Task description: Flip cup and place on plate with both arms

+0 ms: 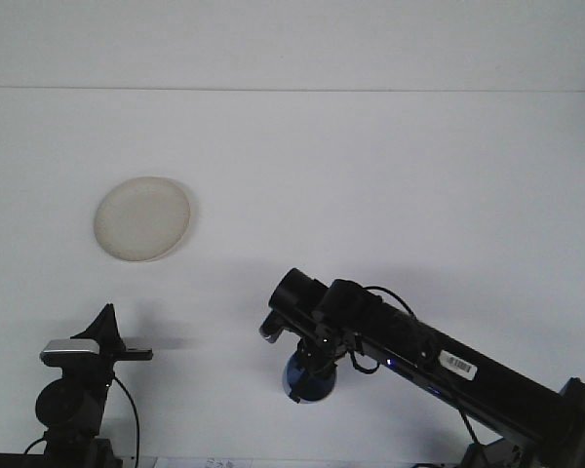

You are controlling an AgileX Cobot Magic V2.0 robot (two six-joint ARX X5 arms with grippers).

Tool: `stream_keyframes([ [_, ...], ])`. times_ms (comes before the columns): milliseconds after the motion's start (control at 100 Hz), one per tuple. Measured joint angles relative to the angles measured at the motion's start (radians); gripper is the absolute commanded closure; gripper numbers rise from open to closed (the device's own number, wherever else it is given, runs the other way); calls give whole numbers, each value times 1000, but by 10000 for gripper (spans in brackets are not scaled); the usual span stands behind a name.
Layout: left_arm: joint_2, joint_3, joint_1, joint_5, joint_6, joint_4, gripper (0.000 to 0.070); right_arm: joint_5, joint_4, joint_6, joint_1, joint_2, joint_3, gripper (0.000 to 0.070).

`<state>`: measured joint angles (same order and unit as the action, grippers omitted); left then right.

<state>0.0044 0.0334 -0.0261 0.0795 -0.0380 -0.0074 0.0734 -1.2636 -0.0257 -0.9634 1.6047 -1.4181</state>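
**Desk:** What have you got on the right arm?

**Me:** My right gripper (307,375) sits at the end of the long black arm that reaches in from the lower right corner, low across the near part of the table. It is clenched on the small blue plastic cup (308,382), which pokes out just beneath the wrist. I see the cup's rounded blue body and a dark patch on its near-left side, but I cannot tell from here whether that is the mouth or just shadow, nor whether the cup touches the table.

**Desk:** And around it?

**Me:** Directly behind the cup is the black wrist housing with a loop of cable running over it, and further back along the arm there is a white barcode sticker (455,364). To the left of that gripper, well apart, my left gripper (127,348) stands near the bottom left corner on its dark base. One finger sticks out flat to the right and another rises in a dark point above it; I cannot tell whether it is released or closed, and I see nothing in it.

**Desk:** The plate?

**Me:** The round cream-coloured plate (142,218) lies flat on the white table (370,166), up and to the left of the right gripper, well apart from the cup, and beyond the left gripper.
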Motion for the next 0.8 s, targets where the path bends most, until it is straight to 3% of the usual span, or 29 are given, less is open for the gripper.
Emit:
stream_keyframes([
  [400, 0, 0, 0, 0, 0, 0, 685, -26, 8, -2, -25, 100, 0, 696],
  [450, 0, 0, 0, 0, 0, 0, 685, -26, 11, -2, -25, 100, 0, 644],
  [550, 0, 0, 0, 0, 0, 0, 685, -26, 41, -2, -30, 100, 0, 418],
  [640, 0, 0, 0, 0, 0, 0, 685, -25, 62, -3, -31, 100, 0, 284],
  [800, 0, 0, 0, 0, 0, 0, 685, -26, 54, -2, -31, 100, 0, 265],
])
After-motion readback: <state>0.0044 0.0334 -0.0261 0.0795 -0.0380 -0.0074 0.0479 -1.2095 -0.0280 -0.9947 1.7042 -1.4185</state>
